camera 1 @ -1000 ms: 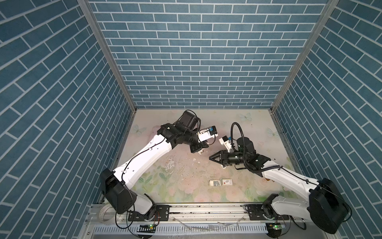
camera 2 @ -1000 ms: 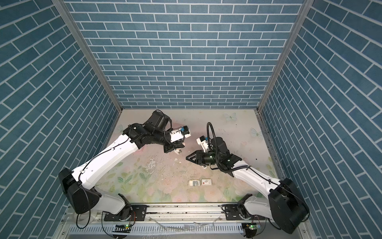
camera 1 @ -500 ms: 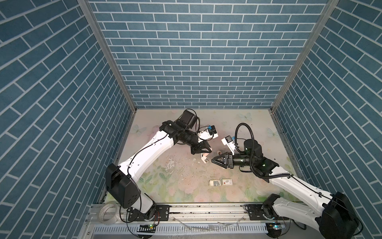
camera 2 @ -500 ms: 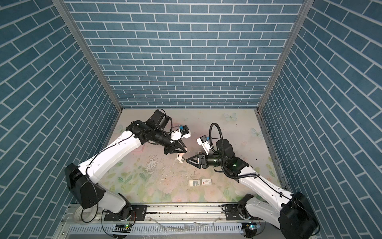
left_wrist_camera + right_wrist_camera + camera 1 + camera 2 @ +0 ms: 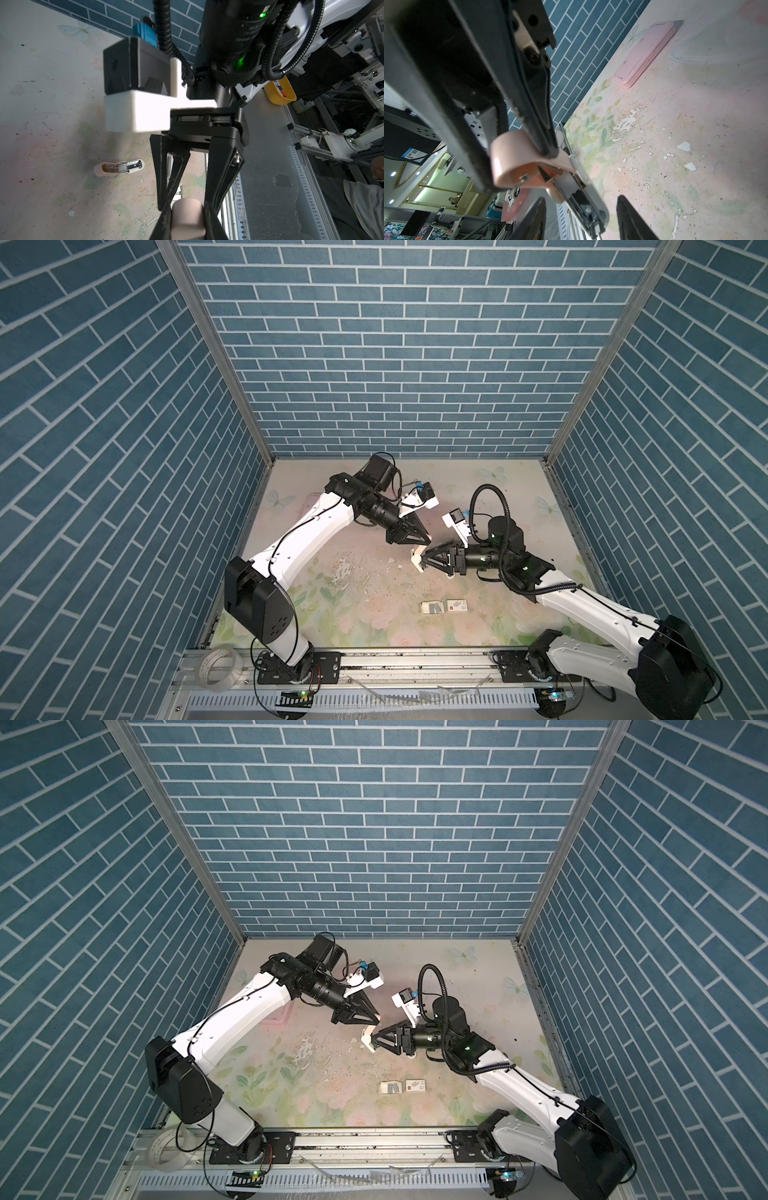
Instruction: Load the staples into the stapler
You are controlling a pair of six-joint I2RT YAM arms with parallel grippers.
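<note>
Both top views are showing the left gripper (image 5: pixel 426 542) clamping the pink stapler (image 5: pixel 417 558) mid-table, staples (image 5: pixel 434 608) lying nearer, well apart from both jaws. Left wrist: fingers (image 5: pixel 210 223) are pinching its rounded end. Right wrist: right gripper (image 5: pixel 581 197) is gaping around the stapler's metal rail (image 5: pixel 584 204).

We see white-shelled arms (image 5: pixel 307 539) with black joints — the left pincer (image 5: pixel 426 543) and right pincer (image 5: pixel 424 563) black, triangular, skeletal; a ribbed black cable (image 5: pixel 165 27), green status lights (image 5: pixel 241 61), a white camera bracket (image 5: pixel 137 116).
</note>
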